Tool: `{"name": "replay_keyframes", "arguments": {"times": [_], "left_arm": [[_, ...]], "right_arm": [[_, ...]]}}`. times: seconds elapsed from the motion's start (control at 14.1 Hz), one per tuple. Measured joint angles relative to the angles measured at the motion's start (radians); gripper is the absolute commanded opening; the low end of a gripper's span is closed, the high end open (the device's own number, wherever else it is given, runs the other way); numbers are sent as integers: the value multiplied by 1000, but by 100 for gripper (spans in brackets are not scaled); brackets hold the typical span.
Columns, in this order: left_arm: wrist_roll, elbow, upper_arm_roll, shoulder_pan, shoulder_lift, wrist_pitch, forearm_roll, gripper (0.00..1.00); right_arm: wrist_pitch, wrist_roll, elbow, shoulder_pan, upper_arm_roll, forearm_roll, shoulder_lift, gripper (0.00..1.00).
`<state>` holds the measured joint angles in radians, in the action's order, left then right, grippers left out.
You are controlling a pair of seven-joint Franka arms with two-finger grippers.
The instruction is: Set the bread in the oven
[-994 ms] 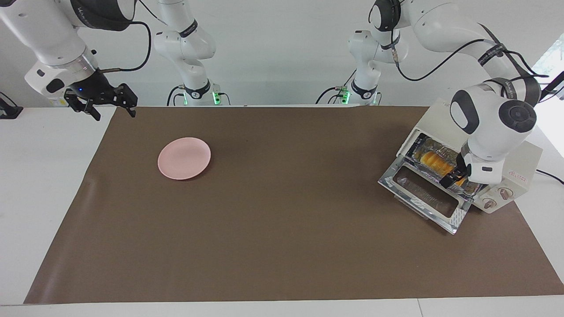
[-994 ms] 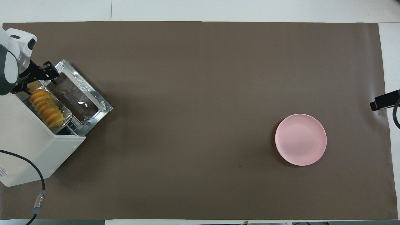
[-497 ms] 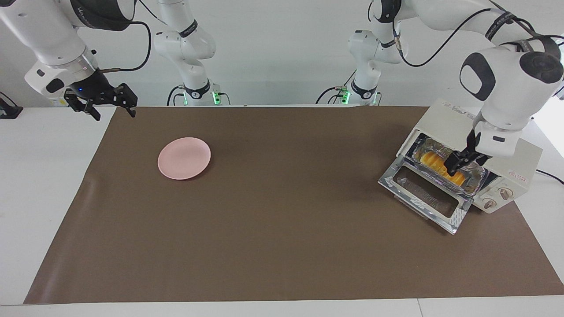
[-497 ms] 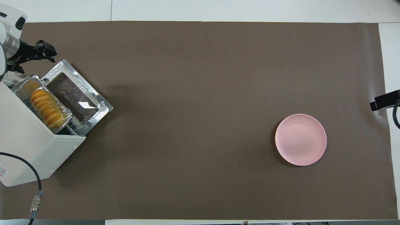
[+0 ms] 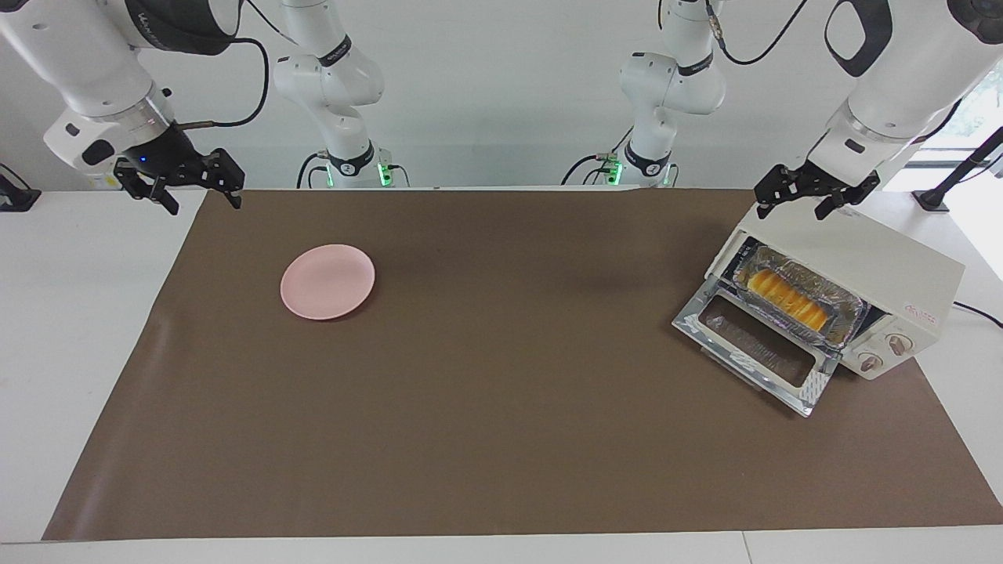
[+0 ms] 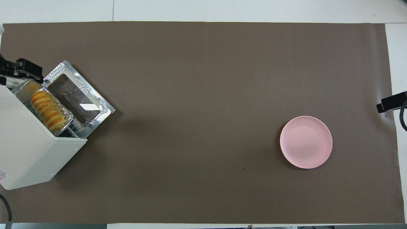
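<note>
A: Since the earlier frames we log the left gripper (image 5: 811, 197) up and out of the oven (image 5: 862, 262) mouth; it now hangs over the oven's top corner nearer the robots, fingers spread, holding nothing.

B: Agreed. Going from the robots outward: the right gripper (image 5: 182, 182) waits over the table edge at the right arm's end, fingers spread, empty. Farther out lies the bare pink plate (image 5: 327, 281).

A: At the left arm's end, the bread (image 5: 786, 296) lies in the foil tray (image 5: 850, 313) on the oven rack. Farthest out, the glass door (image 5: 756, 348) is dropped open.

B: We judge the placing step done and the withdrawal in hand.

A: If closing counts, the next move calls for a gripper brought under the door's outer edge to swing it up without nudging the tray.
</note>
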<state>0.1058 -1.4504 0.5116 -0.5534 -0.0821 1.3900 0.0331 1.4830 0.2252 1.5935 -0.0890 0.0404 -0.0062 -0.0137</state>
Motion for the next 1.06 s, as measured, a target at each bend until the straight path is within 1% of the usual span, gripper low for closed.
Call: {"name": "replay_keyframes", "arguments": {"times": [0.07,0.14,0.35,0.43,0.5,0.64,1.06], "left_arm": [[0,0,-33,13,6,-1,0,100],[0,0,-92,50,8,-1,0,100],[-16,-6,-318,241,6,0,-2,100],[-37,-9,-374,299,6,2,-2,100],[-52,-14,-404,337,5,7,-3,100],[-57,-27,-413,356,2,19,-8,100],[-63,-44,-410,369,-16,51,-8,100]], "right_arm": [[0,0,0,0,0,0,0,100],[0,0,0,0,0,0,0,100],[0,0,0,0,0,0,0,100],[0,0,0,0,0,0,0,100],[0,0,0,0,0,0,0,100],[0,0,0,0,0,0,0,100],[0,0,0,0,0,0,0,100]]}}
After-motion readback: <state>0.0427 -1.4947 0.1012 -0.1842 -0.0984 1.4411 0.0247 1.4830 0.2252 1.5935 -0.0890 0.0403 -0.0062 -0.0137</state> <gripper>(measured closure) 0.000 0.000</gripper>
